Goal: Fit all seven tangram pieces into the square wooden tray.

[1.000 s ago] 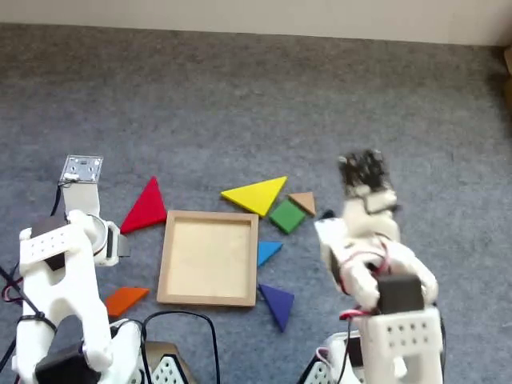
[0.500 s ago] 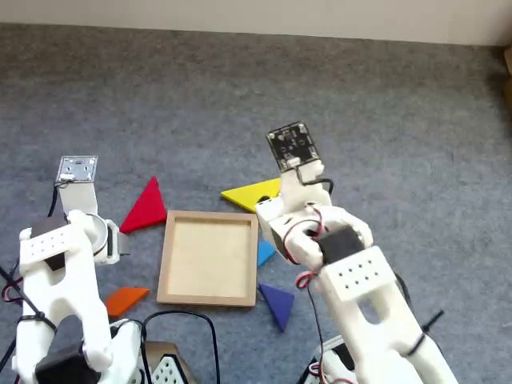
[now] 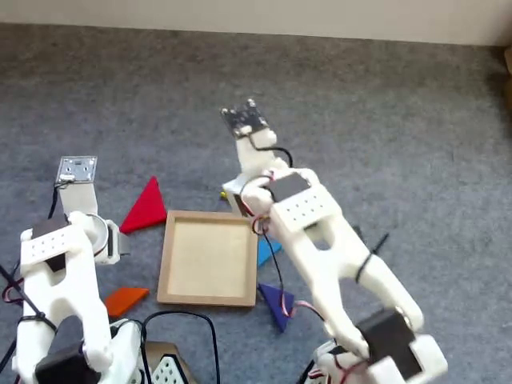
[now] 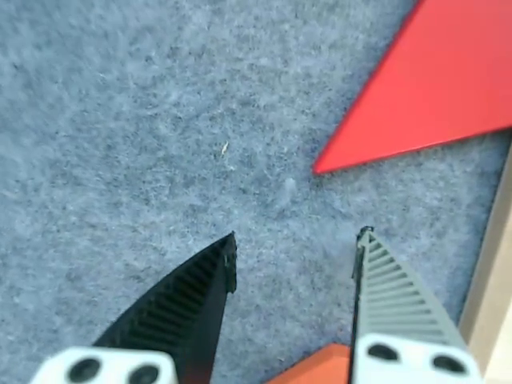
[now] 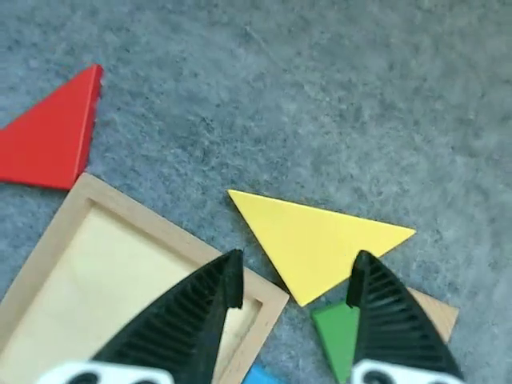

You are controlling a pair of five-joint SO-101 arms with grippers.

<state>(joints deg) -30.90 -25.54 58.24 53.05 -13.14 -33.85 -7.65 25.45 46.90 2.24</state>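
Seven pieces lie loose on the carpet (image 3: 384,120), and none is in the tray (image 3: 210,217) yet. On the high camera the tray sits left of centre in the lower half of the frame. The red triangle (image 3: 146,208) is off its upper left corner and the orange piece (image 3: 126,300) off its lower left. The light blue triangle (image 3: 267,251) and dark blue triangle (image 3: 278,304) lie along its right side. The right arm (image 3: 300,210) reaches across the tray's upper right corner, so I judge a loose cable could catch the rim and drag the tray.

On the left wrist camera, the left gripper (image 4: 298,236) hangs over bare carpet with its fingers spread wide, holding nothing. It is between the red triangle and the orange piece, with the tray's edge just beside it. Bringing this arm in while the other is over the tray risks a knock between the two.

On the right wrist camera, the right gripper (image 5: 298,260) is wide open and empty above the yellow triangle (image 5: 320,232). One corner of that triangle lies just beside the tray's rim. The green piece (image 5: 340,332) is right against it (touching or not, I cannot tell), and the tan piece (image 5: 442,316) is beyond. A crooked descent could land a finger on the rim or shove the green piece. A thin flat piece on soft pile gives little edge to pinch, so it may slip or tip out.
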